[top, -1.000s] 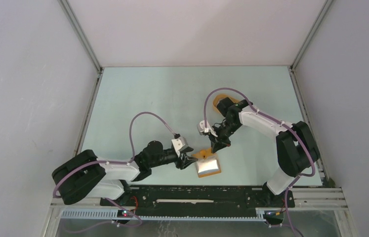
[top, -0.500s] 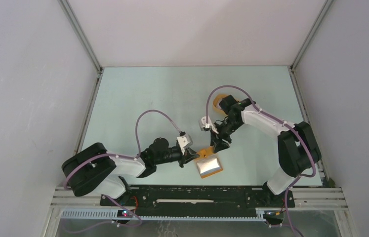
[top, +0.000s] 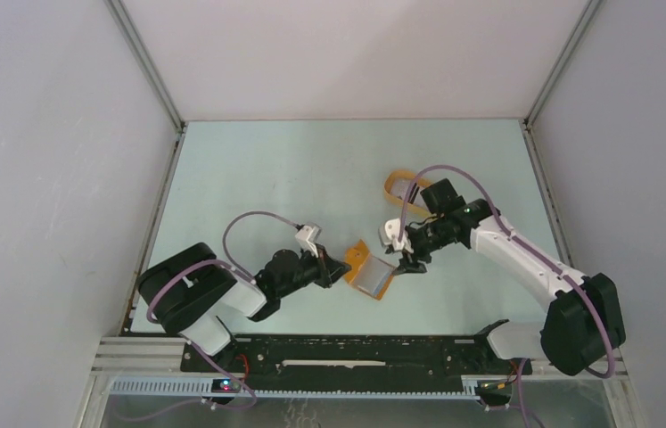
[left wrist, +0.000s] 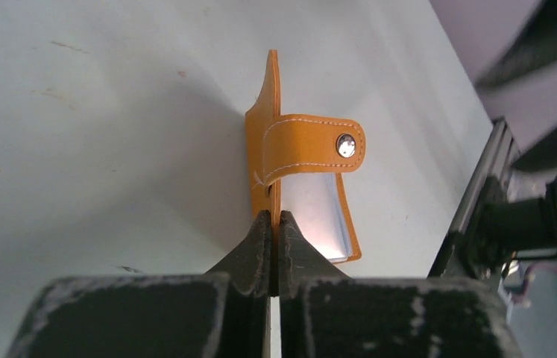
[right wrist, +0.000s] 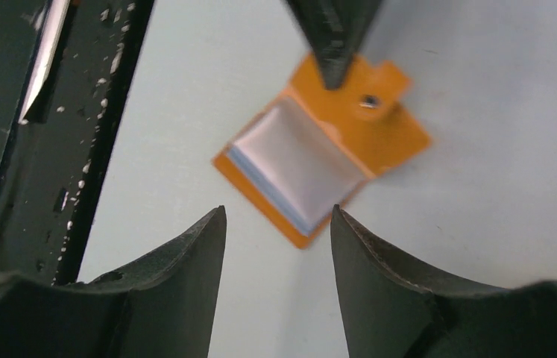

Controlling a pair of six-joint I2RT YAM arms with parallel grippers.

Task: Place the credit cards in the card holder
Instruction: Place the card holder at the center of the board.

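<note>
Arms [top: 525,259] are white with black joints, purple cables [top: 253,214] — right gripper [right wrist: 277,212] dark grey.

The card holder [right wrist: 391,140] interior is one blurred pale patch.

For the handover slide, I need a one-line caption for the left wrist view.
Left fingers shut on the orange card holder cover edge, snap tab curled over a pale stack inside.
</note>
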